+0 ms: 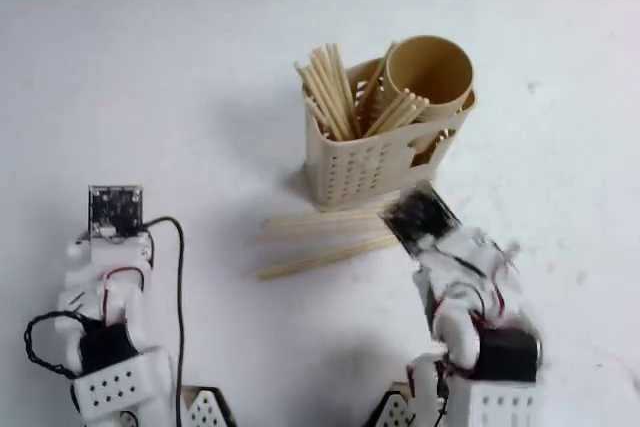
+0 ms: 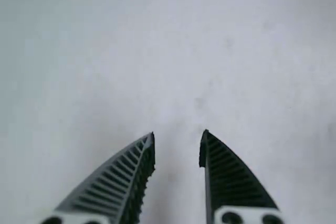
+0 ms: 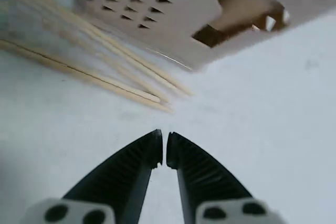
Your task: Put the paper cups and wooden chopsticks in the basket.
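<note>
1. The basket (image 1: 370, 169) sits upright near the middle of the table (image 1: 150, 77), on the right arm's side.
2. A cup (image 1: 430, 69) is already in the basket's right part. Its mouth faces up and it tips a bit away from the arms.
3. The standing chopsticks (image 1: 332, 95) are in the basket too, on end. One bunch leans out over the left rim and fans at the top, and a few more slant across toward the cup.
4. The loose chopsticks (image 1: 318, 243) lie flat on the table just in front of the basket.
   - Their long axis runs pretty much left to right in the high view.
   - They spread apart toward the left, and the nearest one angles so its left end is closer to the arms.
   - Their right ends run in under the right arm's wrist.
5. The right gripper (image 3: 164, 139) hangs low over bare table beside the near ends of those sticks, with the basket wall right behind them.
   - Its pincer is pinched nearly closed, with just a sliver between the tips and nothing in it.
   - It isn't touching the sticks.
6. The left gripper (image 2: 177, 136) is well off to the left, over plain table, far from the basket and the sticks. Its pincer is parted by a modest gap and holds nothing.
</note>
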Available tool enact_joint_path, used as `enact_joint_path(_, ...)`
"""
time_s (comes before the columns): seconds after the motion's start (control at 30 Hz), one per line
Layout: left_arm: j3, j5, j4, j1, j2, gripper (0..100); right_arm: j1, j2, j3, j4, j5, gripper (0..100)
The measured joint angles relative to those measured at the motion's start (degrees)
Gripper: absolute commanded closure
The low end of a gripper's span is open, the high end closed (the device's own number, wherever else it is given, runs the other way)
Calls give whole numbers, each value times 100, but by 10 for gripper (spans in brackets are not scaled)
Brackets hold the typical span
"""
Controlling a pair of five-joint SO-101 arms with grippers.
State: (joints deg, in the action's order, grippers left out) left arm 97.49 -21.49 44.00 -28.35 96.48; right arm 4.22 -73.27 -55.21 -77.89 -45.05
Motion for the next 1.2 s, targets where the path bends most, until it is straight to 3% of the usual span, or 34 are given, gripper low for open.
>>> enact_joint_path(0.23, -18, 0, 870, 0, 677, 845, 2470, 3578, 1345, -9, -440, 962)
enact_joint_path(0.4, -18, 0, 879, 0, 686, 845, 3560, 4589, 1626, 220, -800, 868)
enact_joint_path(0.67, -18, 0, 879, 0, 686, 845, 3640, 5292, 1143, 1881, -1451, 832)
enact_joint_path(1.03, -26, 0, 879, 0, 686, 845, 3393, 6690, 1099, 2936, -2022, 834)
enact_joint_path(1.2, -26, 0, 879, 0, 686, 845, 3288, 6989, 1108, 3051, -2022, 929)
